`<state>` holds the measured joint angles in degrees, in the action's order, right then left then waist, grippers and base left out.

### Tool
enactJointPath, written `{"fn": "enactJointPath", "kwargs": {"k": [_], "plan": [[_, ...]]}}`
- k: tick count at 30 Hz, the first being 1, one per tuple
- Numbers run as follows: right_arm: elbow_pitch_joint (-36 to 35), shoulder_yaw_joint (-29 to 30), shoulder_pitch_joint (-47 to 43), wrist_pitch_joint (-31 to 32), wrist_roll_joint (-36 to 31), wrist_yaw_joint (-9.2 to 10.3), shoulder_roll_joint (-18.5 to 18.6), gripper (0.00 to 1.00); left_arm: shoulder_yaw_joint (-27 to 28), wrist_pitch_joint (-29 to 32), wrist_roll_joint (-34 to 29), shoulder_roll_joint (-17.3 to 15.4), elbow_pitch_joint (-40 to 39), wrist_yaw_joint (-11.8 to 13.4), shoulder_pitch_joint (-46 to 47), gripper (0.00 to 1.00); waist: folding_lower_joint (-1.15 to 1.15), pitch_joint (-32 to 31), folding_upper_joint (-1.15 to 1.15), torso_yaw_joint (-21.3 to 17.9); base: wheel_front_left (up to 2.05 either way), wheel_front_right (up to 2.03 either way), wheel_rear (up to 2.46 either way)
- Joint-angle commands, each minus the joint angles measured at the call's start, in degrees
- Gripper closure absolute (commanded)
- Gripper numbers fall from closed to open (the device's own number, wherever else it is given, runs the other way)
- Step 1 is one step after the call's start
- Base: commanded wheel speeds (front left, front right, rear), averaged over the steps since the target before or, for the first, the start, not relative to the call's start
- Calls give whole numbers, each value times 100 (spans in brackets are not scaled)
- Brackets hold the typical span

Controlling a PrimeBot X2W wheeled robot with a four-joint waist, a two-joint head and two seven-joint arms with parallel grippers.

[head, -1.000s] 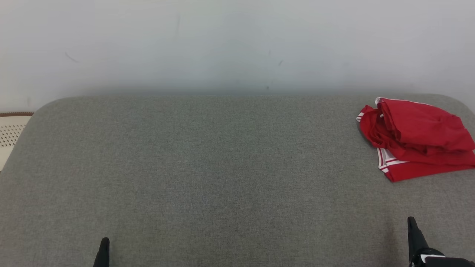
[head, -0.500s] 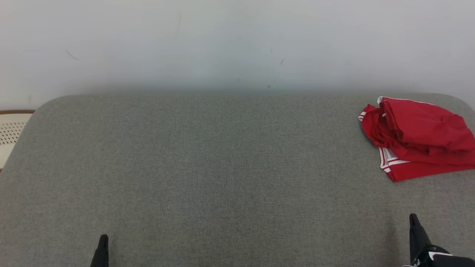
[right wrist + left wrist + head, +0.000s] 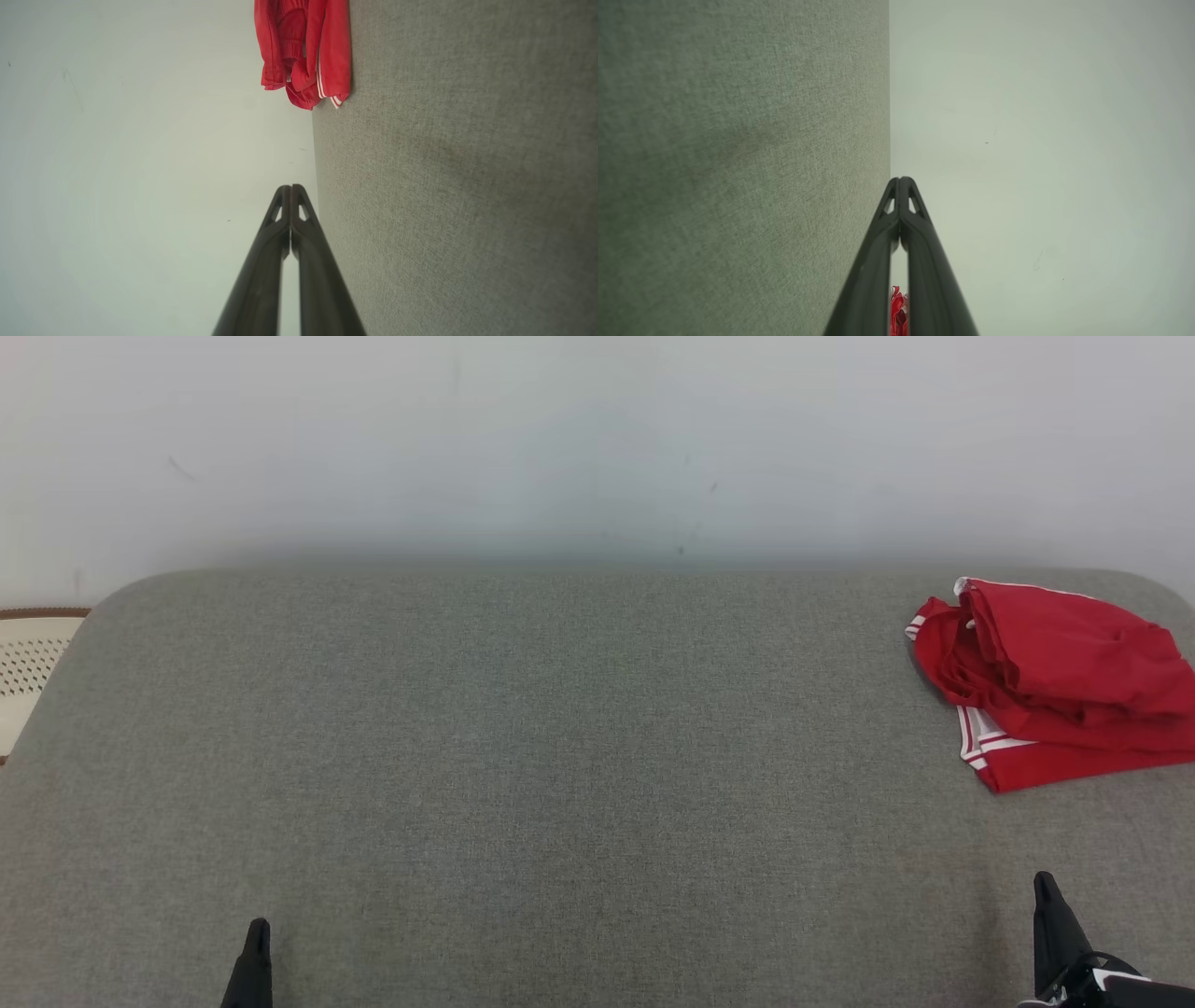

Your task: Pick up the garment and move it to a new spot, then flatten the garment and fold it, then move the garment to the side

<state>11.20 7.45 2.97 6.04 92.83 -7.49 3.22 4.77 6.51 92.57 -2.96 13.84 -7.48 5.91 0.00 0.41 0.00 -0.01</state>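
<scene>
Red garment (image 3: pixel 1055 681), bunched at far right of grey surface (image 3: pixel 560 756); left hand (image 3: pixel 900 179), right hand (image 3: pixel 290 186), both pinched together, empty

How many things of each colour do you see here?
Red: 1, the garment
Black: 2, the left tool and the right tool
Grey: 1, the padded top
White: 1, the holey thing at the left edge
Total: 5

The robot is working in a plain indoor room, whether home or lab cannot be told. A grey woven upholstered surface (image 3: pixel 560 756) is stretching ahead of the left gripper (image 3: pixel 254 947) and right gripper (image 3: pixel 1047 910). A scuffed white wall (image 3: pixel 560 448) is rising beyond it, and a cream perforated piece (image 3: pixel 28 663) is showing far left of the left gripper.
</scene>
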Motion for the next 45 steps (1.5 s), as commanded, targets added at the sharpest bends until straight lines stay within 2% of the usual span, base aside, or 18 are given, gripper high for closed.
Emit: {"fn": "enactJointPath", "kwargs": {"k": [1,45], "plan": [[-12,6,30,16,15,0,-10,100,18,27,12,-4,13,-16,6,100,0,0,0,0,0,0,0],[-9,36,35,39,-20,0,-32,100,30,30,-4,6,11,-16,8,100,0,0,0,0,0,0,0]]}}
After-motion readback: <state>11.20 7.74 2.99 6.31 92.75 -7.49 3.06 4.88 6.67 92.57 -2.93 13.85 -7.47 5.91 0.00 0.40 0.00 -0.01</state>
